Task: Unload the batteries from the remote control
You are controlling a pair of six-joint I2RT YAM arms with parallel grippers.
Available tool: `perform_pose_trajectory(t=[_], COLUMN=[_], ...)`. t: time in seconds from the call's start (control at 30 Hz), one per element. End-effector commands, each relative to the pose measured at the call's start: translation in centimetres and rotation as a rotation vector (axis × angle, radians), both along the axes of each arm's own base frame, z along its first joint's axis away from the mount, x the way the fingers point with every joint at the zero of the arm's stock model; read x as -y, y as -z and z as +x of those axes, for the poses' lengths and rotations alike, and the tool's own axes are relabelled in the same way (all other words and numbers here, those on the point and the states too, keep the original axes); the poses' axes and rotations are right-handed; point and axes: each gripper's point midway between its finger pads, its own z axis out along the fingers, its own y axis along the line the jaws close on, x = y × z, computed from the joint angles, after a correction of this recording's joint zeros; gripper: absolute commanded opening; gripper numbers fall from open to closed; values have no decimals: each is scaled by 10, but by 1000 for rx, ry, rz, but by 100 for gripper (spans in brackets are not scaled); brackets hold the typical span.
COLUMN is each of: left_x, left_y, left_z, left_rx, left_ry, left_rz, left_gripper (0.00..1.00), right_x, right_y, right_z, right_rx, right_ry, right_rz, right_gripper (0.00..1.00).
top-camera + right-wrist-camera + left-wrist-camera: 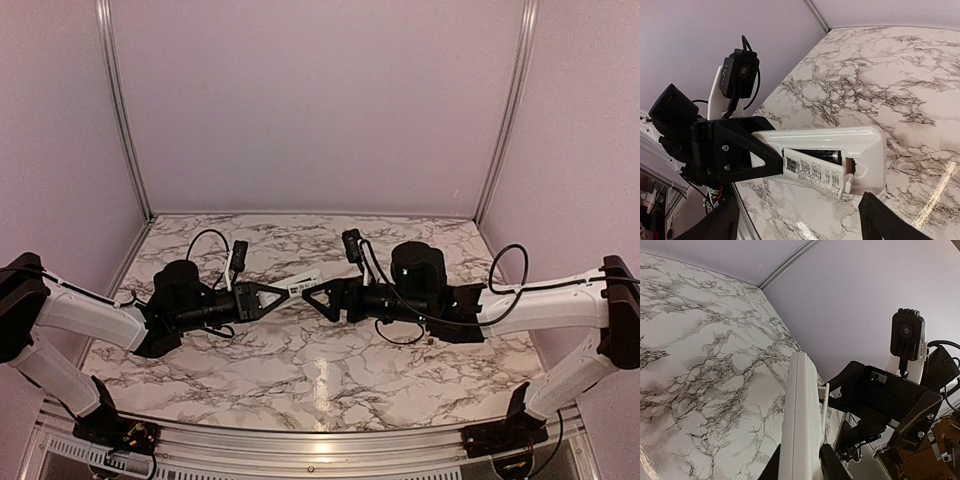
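My left gripper (270,297) is shut on one end of the white remote control (298,287) and holds it above the marble table. In the right wrist view the remote control (840,140) shows its back. Its labelled battery cover (817,173) hangs ajar. One dark battery (821,155) lies in the recess behind it. The left wrist view shows the remote control (801,420) edge-on between the left gripper (802,467) jaws, the thin cover (824,405) sticking out beside it. My right gripper (312,297) faces the remote's free end, open and apart from it. The right gripper (800,225) holds nothing.
The marble table (320,370) is walled by pale panels on three sides, with a metal rail (300,455) along the near edge. Loose black cables (205,240) loop off both wrists. Both arms meet over the table's middle.
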Motion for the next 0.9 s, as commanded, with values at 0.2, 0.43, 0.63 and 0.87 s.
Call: perform_pose_trajectory(t=[0.2, 0.43, 0.63, 0.87], left_x=[7, 9, 9, 10], left_y=[-6, -4, -4, -2], left_z=[4, 5, 5, 6], left_rx=[26, 20, 19, 17], left_ry=[5, 13, 14, 14], left_rz=[-8, -9, -9, -8], left_gripper=[0, 0, 0, 0], right_x=[-10, -17, -18, -16], right_y=[0, -5, -7, -13], right_z=[6, 4, 4, 2], right_rx=[22, 31, 38, 49], right_ry=[8, -19, -24, -27], right_rz=[-34, -14, -8, 13], right_gripper=[81, 80, 75, 55])
